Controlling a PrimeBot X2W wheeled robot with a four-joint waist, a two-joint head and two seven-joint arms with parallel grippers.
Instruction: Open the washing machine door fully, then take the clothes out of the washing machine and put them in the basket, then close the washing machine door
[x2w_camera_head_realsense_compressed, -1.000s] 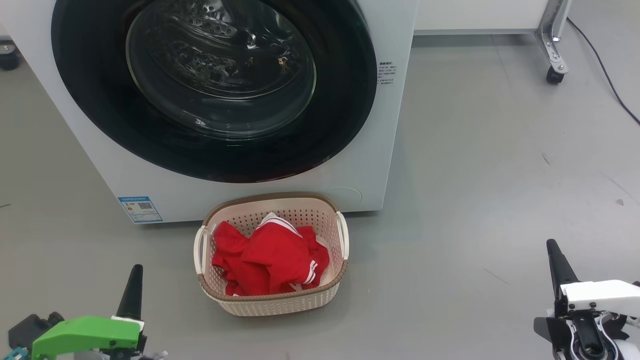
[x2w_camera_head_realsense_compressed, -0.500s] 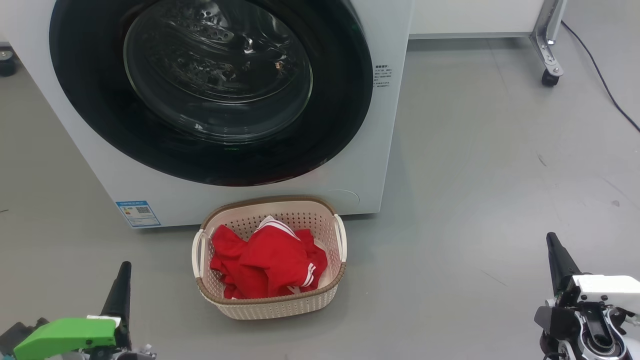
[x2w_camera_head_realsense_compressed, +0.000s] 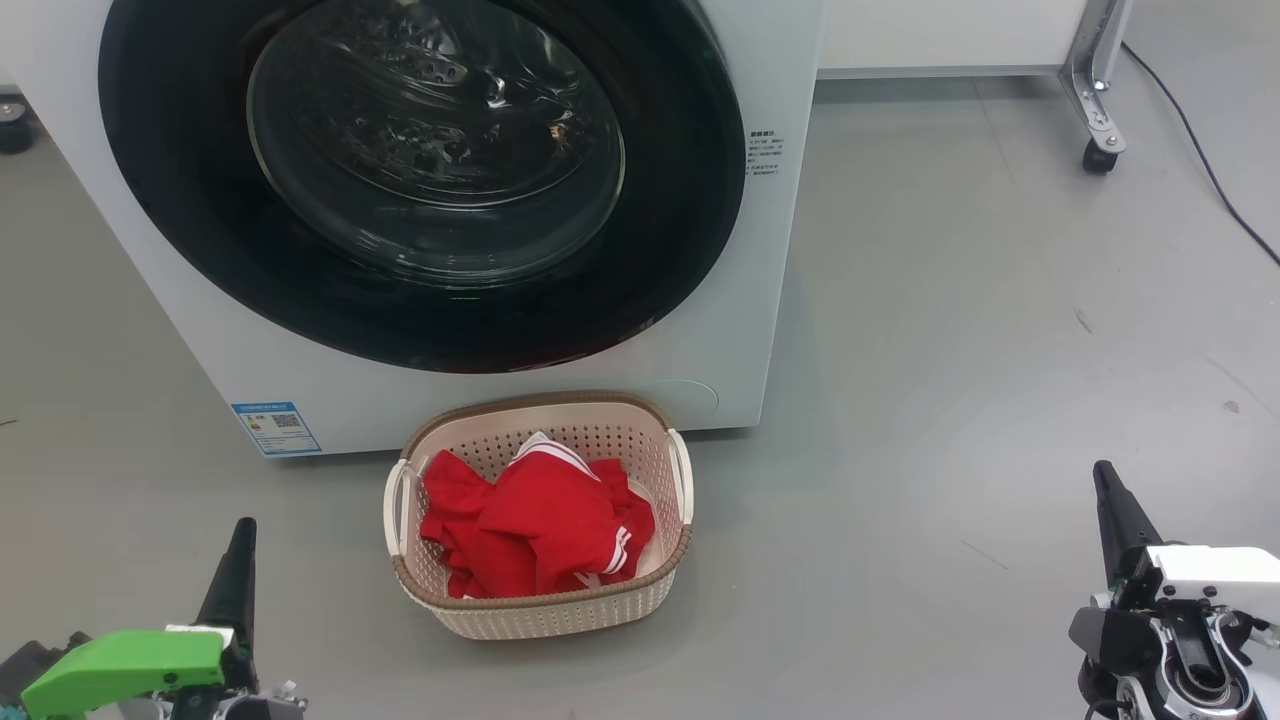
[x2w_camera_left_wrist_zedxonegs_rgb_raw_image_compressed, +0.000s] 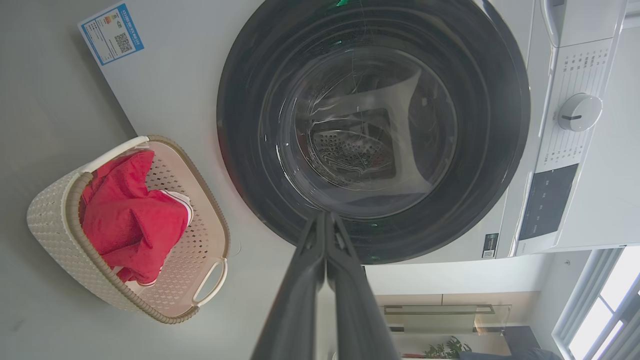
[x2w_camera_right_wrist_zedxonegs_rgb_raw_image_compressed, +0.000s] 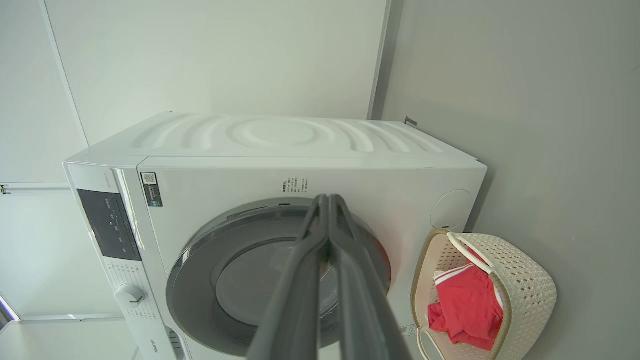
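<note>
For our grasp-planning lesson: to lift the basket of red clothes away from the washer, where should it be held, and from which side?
Probably take a side handle of the basket, from above and outboard: each loop stands off the wall, while clothes fill the middle and the washing machine blocks the back.

Green-shelled left hand (x2w_camera_head_realsense_compressed: 240, 535), white-shelled right hand (x2w_camera_head_realsense_compressed: 1106, 482), dark tapered fingers (x2w_camera_left_wrist_zedxonegs_rgb_raw_image_compressed: 300, 290).

The grey floor (x2w_camera_head_realsense_compressed: 950, 350) carries the white washing machine (x2w_camera_head_realsense_compressed: 720, 340), and the cream basket (x2w_camera_head_realsense_compressed: 545, 615) stands on it just in front of the machine's lower edge. Well off to the right, a metal frame's caster (x2w_camera_head_realsense_compressed: 1098, 155) rests on the floor, with a black cable (x2w_camera_head_realsense_compressed: 1210, 172) trailing past it.
</note>
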